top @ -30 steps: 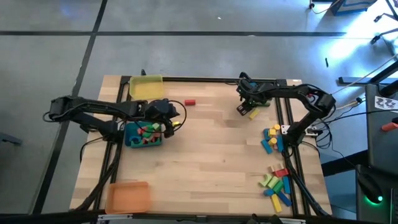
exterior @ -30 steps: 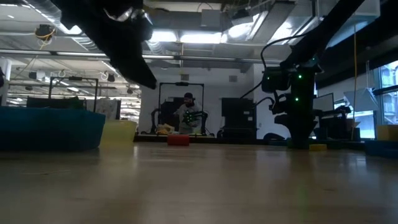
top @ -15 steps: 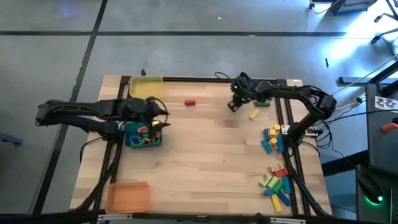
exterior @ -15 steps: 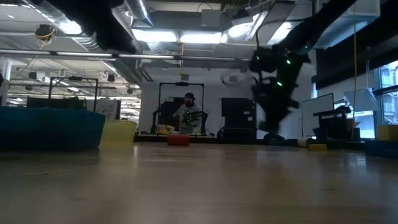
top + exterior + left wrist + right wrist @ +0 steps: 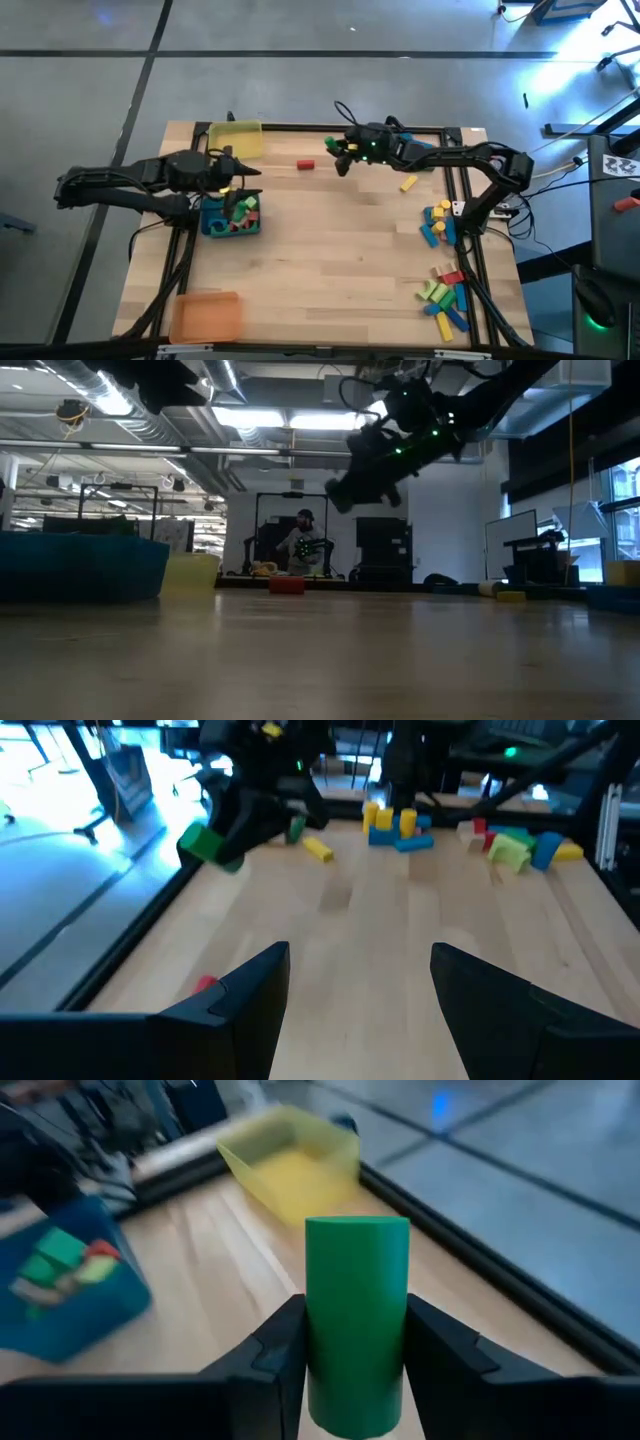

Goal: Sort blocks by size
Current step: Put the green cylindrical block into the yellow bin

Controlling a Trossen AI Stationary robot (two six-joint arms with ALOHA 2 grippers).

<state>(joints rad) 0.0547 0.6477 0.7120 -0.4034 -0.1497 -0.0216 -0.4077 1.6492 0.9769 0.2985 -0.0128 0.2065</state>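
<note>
My right gripper hangs above the table's far middle, shut on a green cylinder block, which also shows in the left wrist view. A red block lies on the table to its left and a yellow block to its right. Several blocks fill the blue tray. More blocks lie in two heaps along the right edge. My left gripper is open with nothing in it, raised at the blue tray's far right corner. My right gripper pinches the green cylinder's round sides between its two fingers. The fingers come from the table's right, slanting slightly down. The block's free end juts out past the fingertips. It is lifted clear of the table.
A yellow tray stands at the far left corner and an orange tray at the near left. Bare wood stretches across the table's middle. In the low view a person sits in the room beyond the table.
My right gripper has risen from beside the yellow block and swung toward the table's left, tipping from pointing down to nearly level, with the green block still in it. My left gripper has risen and drawn back toward the left edge from over the blue tray.
</note>
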